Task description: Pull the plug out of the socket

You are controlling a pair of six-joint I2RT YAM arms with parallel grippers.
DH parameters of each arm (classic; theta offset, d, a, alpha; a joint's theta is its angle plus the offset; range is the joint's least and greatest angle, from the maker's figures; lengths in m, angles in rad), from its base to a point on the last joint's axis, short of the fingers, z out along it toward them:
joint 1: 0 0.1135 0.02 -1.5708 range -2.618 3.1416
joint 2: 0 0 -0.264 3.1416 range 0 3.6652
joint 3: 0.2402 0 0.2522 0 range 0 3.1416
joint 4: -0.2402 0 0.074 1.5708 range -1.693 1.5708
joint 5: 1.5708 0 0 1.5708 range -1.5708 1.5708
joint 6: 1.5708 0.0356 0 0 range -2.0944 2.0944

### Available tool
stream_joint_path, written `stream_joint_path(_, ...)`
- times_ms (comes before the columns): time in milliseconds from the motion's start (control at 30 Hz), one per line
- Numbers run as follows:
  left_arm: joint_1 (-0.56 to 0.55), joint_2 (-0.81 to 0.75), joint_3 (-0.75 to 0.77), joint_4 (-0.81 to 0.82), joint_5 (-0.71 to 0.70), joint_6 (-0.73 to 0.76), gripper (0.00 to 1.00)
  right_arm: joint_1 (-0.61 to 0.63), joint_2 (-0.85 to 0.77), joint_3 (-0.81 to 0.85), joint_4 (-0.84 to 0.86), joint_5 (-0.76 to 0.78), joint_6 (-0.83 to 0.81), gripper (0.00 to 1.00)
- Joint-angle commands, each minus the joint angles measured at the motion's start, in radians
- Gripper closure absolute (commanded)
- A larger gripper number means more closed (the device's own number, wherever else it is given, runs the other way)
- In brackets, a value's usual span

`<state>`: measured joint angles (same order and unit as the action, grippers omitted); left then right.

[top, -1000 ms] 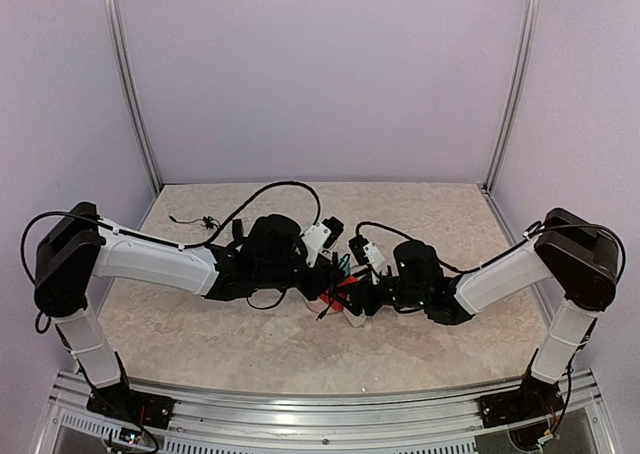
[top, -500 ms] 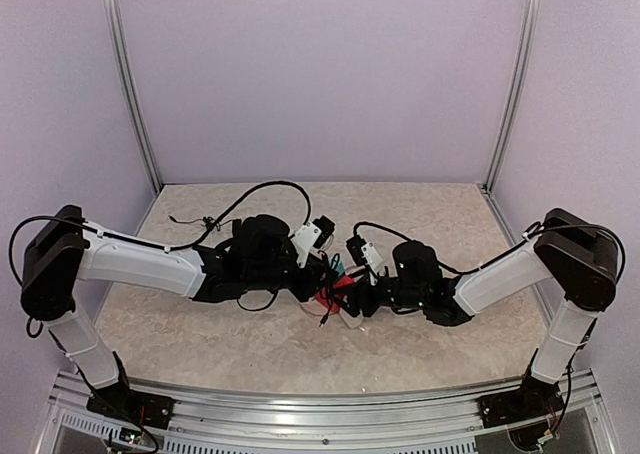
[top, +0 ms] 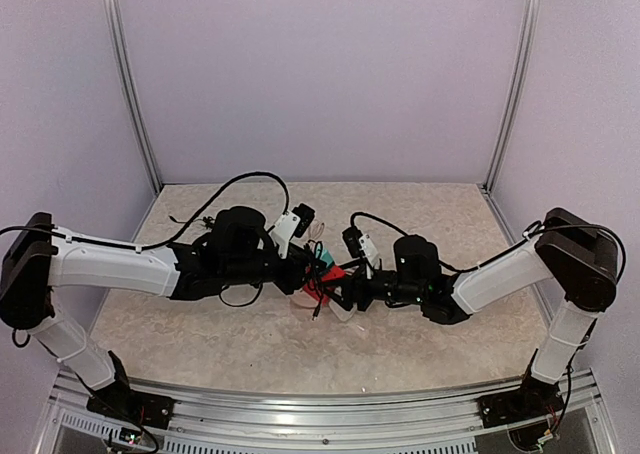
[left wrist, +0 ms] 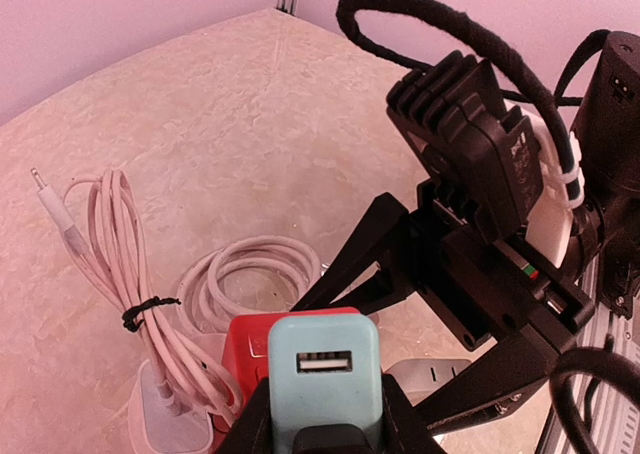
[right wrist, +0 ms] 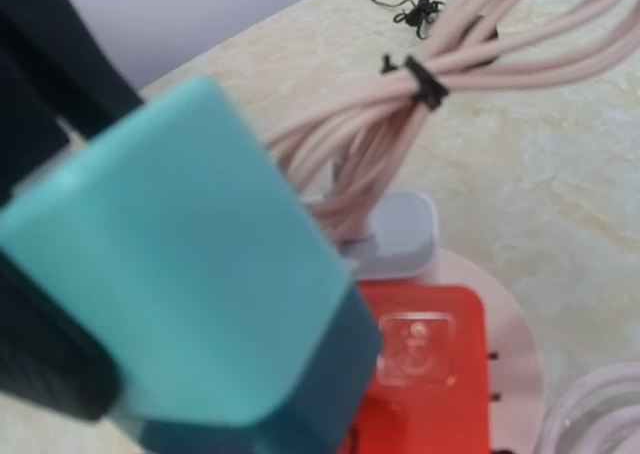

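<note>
Teal plug (left wrist: 325, 379) clamped in the left gripper (left wrist: 328, 419), against the red socket (left wrist: 248, 344) near mid-table (top: 250, 344). The right gripper (top: 345, 294) flanks the socket with wide-set jaws; whether it grips cannot be told. Extraction step, apparently; the next move calls for a straight pull against a braced socket.
</note>
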<state>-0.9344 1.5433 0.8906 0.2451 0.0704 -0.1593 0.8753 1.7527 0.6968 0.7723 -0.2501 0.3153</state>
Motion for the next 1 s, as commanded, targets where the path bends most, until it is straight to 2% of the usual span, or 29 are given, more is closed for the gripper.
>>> stream_joint_path(0,0.011,-0.058,0.049,0.060,0.058,0.006,1.00,-0.053,0.056,-0.037,-0.191,0.155,-0.002,0.71)
stream_joint_path(367,0.017,0.095,0.173,0.046,0.099,-0.025,1.00,-0.042,0.052,-0.008,-0.235,0.158,-0.059,0.73)
stream_joint_path(600,0.030,0.137,0.188,0.072,0.139,-0.053,1.00,-0.038,0.053,0.000,-0.245,0.158,-0.070,0.74)
stream_joint_path(733,0.046,0.108,0.178,0.033,0.115,-0.047,1.00,-0.037,0.047,-0.007,-0.243,0.165,-0.068,0.74)
stream_joint_path(967,0.143,-0.039,0.106,-0.104,0.064,-0.046,1.00,-0.038,0.034,-0.007,-0.249,0.168,-0.062,0.74)
